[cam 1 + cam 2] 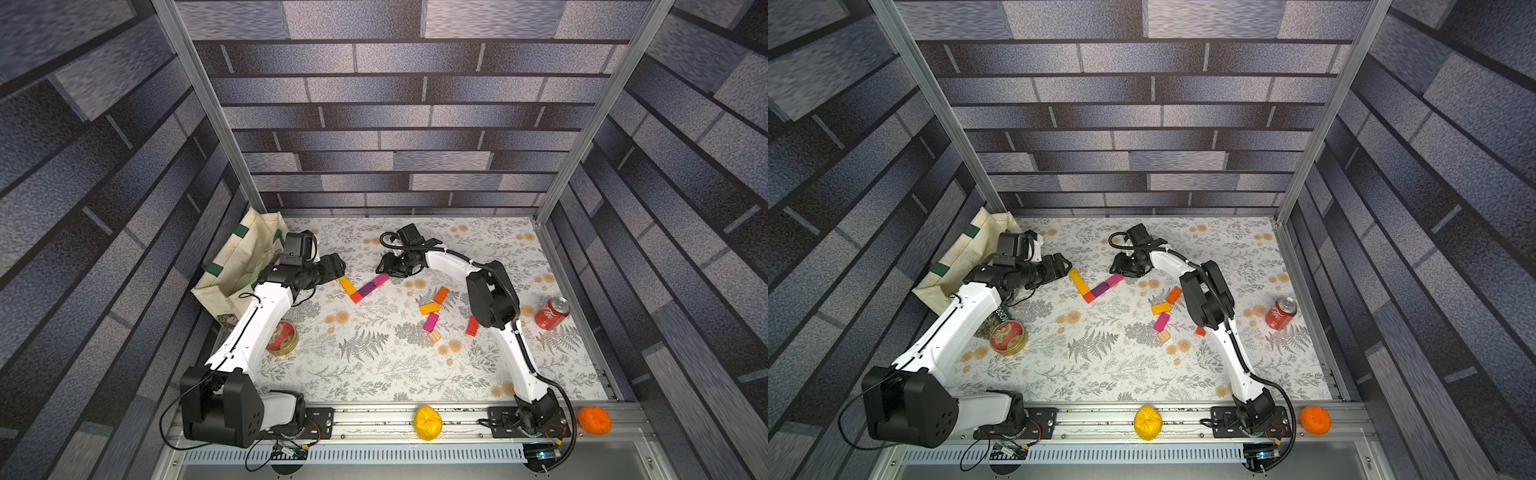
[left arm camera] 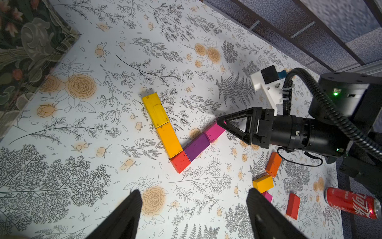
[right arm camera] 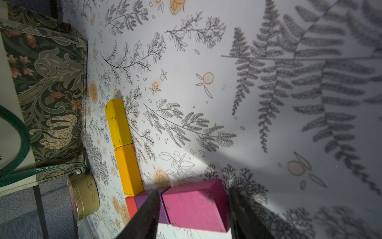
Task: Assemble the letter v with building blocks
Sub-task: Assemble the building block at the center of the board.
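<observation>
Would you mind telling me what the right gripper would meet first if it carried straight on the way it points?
Most likely the magenta block, ending one arm of the V: it sits directly ahead of the right gripper, between its fingers; contact is unclear.

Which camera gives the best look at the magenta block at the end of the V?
Right wrist view: the magenta block fills the foreground, lying between the fingers of the right gripper. The left wrist view shows it smaller, a fingertip covering its end. In both top views it is tiny, beside the gripper.
</observation>
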Motion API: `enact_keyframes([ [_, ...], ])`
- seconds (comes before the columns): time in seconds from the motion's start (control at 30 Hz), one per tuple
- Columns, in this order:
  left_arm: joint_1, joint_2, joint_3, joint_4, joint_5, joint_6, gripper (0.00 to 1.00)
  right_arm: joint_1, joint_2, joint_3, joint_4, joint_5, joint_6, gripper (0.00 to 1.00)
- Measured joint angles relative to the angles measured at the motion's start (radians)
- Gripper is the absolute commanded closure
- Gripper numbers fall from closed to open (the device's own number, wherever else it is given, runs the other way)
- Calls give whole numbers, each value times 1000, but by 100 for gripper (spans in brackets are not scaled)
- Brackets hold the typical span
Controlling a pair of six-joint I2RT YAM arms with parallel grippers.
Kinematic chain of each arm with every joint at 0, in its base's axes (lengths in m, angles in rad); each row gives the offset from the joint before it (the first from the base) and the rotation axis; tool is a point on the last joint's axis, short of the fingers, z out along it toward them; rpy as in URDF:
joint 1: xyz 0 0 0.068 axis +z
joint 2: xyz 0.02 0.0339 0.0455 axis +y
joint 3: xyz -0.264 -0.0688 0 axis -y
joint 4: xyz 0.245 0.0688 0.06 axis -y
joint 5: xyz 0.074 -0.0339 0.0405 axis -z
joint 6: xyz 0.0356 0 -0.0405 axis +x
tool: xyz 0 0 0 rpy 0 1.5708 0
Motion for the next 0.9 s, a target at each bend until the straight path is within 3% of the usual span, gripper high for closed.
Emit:
enact_keyframes([
  [0.9, 0, 0, 0, -8, 3, 0, 17, 1, 11, 15, -8, 2, 4, 50],
])
